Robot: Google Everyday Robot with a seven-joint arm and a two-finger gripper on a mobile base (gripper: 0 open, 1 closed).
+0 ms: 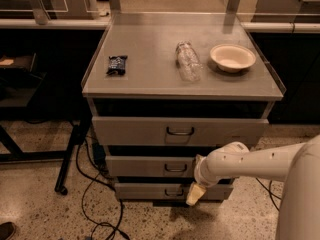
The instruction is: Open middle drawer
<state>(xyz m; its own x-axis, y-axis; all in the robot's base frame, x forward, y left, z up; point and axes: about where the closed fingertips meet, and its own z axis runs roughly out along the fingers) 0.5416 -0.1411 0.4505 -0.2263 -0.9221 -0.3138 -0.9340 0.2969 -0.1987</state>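
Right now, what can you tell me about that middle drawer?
The middle drawer is a wide, shallow, light-grey metal-looking front with a small dark loop handle at its centre. It looks shut; no inside shows. The robot's white arm covers its right end, the pincer hanging lower, before the bottom drawer.
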